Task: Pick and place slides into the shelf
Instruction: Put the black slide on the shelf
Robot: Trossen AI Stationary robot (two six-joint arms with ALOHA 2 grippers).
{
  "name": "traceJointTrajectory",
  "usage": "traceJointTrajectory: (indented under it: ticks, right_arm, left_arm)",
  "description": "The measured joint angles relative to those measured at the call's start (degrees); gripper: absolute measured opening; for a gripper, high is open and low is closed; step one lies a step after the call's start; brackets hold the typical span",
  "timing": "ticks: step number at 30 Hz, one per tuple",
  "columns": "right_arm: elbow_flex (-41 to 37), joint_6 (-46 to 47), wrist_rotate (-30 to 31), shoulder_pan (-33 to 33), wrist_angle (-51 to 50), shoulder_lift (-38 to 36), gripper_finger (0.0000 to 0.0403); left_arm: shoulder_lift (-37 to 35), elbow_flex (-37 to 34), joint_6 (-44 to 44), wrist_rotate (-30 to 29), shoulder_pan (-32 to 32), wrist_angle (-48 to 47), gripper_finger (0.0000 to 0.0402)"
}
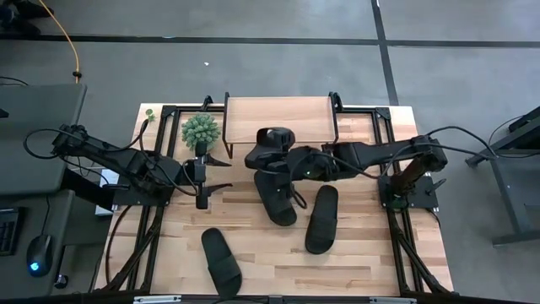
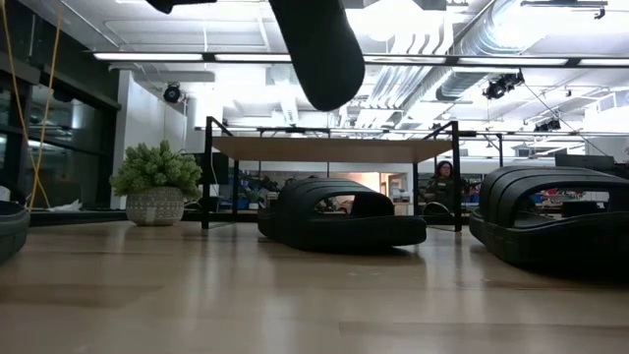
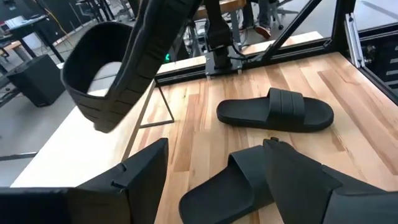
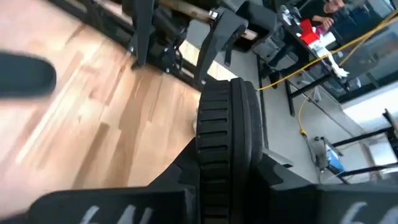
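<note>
Several black slides are in view. One slide hangs in the air in front of the shelf, with my right gripper shut on it. The low view shows its lower end well above the table. Two slides lie soles down at mid table, and a third lies near the front edge. My left gripper stands open left of the held slide, with nothing between its fingers. My right gripper pinches the slide's sole between its two fingers, coming from the table's right side and slanting downward. The slide is lifted clear of the table and tilted, with one end hanging lowest.
A small potted plant stands left of the shelf, close to my left gripper. Black frame rails run along the table's left and right sides. A person sits in the room beyond the shelf.
</note>
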Motion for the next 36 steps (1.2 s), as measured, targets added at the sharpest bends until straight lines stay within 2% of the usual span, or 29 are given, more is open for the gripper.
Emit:
traceJointTrajectory:
  ticks: [10,16,22,28,36]
  right_arm:
    - [0.0,-2.3,-4.5,-5.8,-3.5,-3.7,0.0041]
    - [0.0,-1.7,-8.1,-9.6,-6.3,-9.4,0.0041]
    - [-1.5,-4.5,-15.2,-12.2,-8.3,-16.4,0.0041]
    - [-11.8,-5.0,-19.5,-15.7,-3.6,-27.6,0.0041]
    - [-39.1,-8.8,-22.4,-18.5,17.9,-41.5,0.0047]
  left_arm:
    - [0.0,0.0,0.0,-0.2,0.0,-2.0,0.0225]
    - [0.0,0.0,-0.1,-0.2,0.0,-2.0,0.0221]
    - [0.0,0.0,-0.1,-0.2,0.0,-1.8,0.0221]
    - [0.0,0.0,-0.5,-0.2,0.0,-1.8,0.0221]
    - [0.0,0.0,-0.5,-0.5,0.0,0.2,0.0221]
